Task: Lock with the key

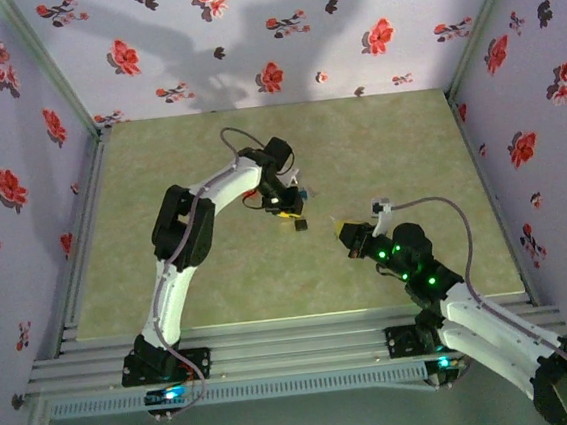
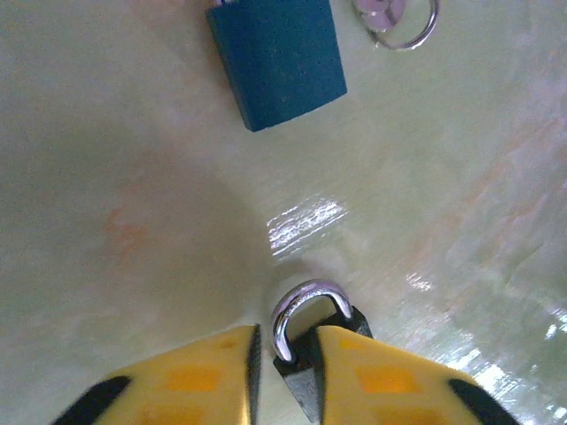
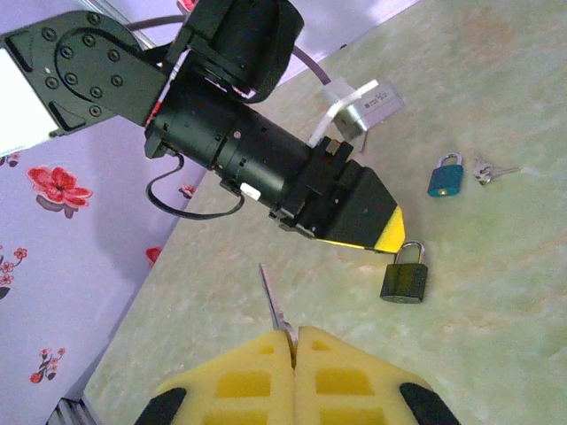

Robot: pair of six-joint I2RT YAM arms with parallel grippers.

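My right gripper (image 3: 294, 335) is shut on the key (image 3: 274, 299). The thin silvery blade sticks up and out from between the yellow pads, and the head is hidden between them. A small black padlock (image 3: 405, 276) with a silver shackle rests on the table just under the tip of my left gripper (image 3: 390, 235). In the left wrist view the padlock (image 2: 306, 310) lies between the slightly parted yellow fingers (image 2: 285, 341), against the right finger, with a gap to the left one. From above, the left gripper (image 1: 292, 215) is over the padlock (image 1: 301, 225), and the right gripper (image 1: 341, 229) is close to its right.
A blue padlock (image 3: 446, 176) lies beyond the black one, with a ring of spare keys (image 3: 492, 168) next to it. Both also appear ahead of the left gripper: the blue padlock (image 2: 276, 62) and the key ring (image 2: 396, 19). Flowered walls enclose the green table (image 1: 210, 273).
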